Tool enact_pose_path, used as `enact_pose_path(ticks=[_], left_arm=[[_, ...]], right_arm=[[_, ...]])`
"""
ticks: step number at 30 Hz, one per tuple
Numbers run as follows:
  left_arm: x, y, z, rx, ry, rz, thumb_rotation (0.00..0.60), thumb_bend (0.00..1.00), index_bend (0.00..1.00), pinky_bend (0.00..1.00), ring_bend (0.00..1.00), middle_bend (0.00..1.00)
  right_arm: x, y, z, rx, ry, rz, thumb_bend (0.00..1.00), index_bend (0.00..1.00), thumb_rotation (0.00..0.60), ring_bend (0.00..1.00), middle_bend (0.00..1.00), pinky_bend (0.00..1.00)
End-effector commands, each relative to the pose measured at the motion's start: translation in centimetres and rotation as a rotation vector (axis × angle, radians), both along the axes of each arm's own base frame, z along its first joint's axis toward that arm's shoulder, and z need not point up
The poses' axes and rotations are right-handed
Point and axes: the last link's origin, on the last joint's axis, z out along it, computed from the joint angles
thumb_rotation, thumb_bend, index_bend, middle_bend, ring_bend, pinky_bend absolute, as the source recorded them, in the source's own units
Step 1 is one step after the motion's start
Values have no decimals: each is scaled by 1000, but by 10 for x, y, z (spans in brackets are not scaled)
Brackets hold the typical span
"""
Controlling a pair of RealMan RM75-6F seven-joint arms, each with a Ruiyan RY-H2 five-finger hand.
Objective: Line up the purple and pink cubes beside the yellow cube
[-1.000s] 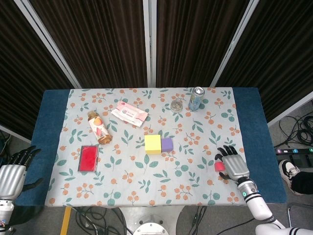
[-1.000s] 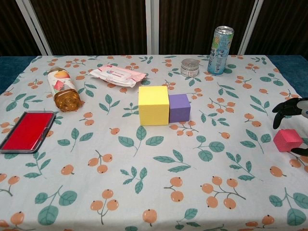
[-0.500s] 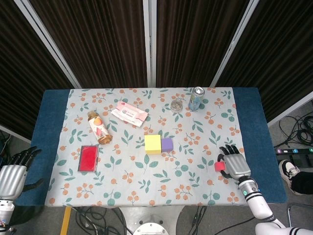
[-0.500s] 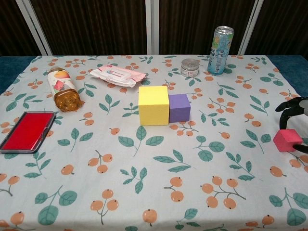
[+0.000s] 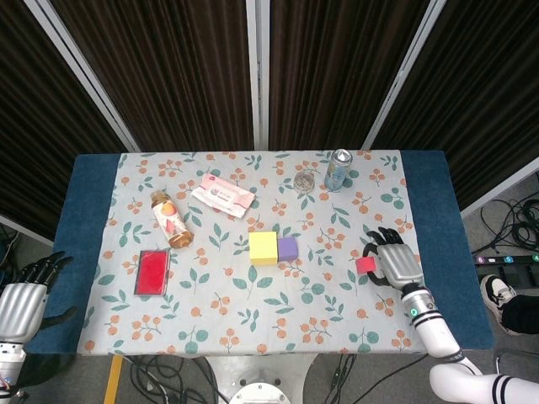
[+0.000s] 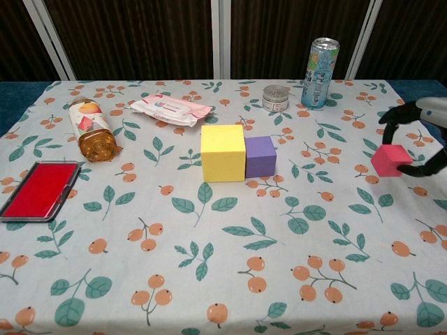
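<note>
The head view takes in both hands, while the chest view shows only the right hand (image 6: 422, 136) at its right edge, so the left hand (image 5: 18, 307) is seen from above alone. That left hand hangs off the near left corner of the table (image 5: 88, 219), its dark fingers (image 5: 42, 269) spread apart and holding nothing. The chest view gives the closer look at the pink cube (image 6: 390, 160): it sits between the right hand's dark fingers (image 6: 391, 115) above and the thumb below, gripped, tilted so one corner points down, and seemingly clear of the floral cloth (image 6: 209, 279). In the head view the same cube (image 5: 365, 265) is only a small pink-red block at the fingertip side of the right hand (image 5: 394, 265).

Well beyond the fingertips, toward the table's middle, the yellow cube (image 6: 223, 153) stands with the smaller purple cube (image 6: 260, 156) touching its side nearest the right hand. Both are matte, plain-faced blocks sitting flat
</note>
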Motion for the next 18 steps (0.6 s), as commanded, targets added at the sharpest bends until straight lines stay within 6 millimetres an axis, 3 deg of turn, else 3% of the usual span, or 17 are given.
enact_pose_path(ticks=[1, 7, 18], left_arm=[[0, 0, 0, 0, 2, 0, 600, 0, 218, 227, 183, 235], [0, 1, 0, 0, 5, 2, 600, 0, 218, 227, 183, 236], [-6, 1, -1, -7, 5, 21, 600, 0, 218, 227, 183, 236]], right_arm=[[25, -20, -12, 11, -30, 12, 282, 524, 600, 0, 132, 0], [58, -45, -46, 46, -38, 6, 282, 525, 600, 0, 132, 0], [87, -62, -88, 77, -30, -18, 282, 525, 600, 0, 130, 0]])
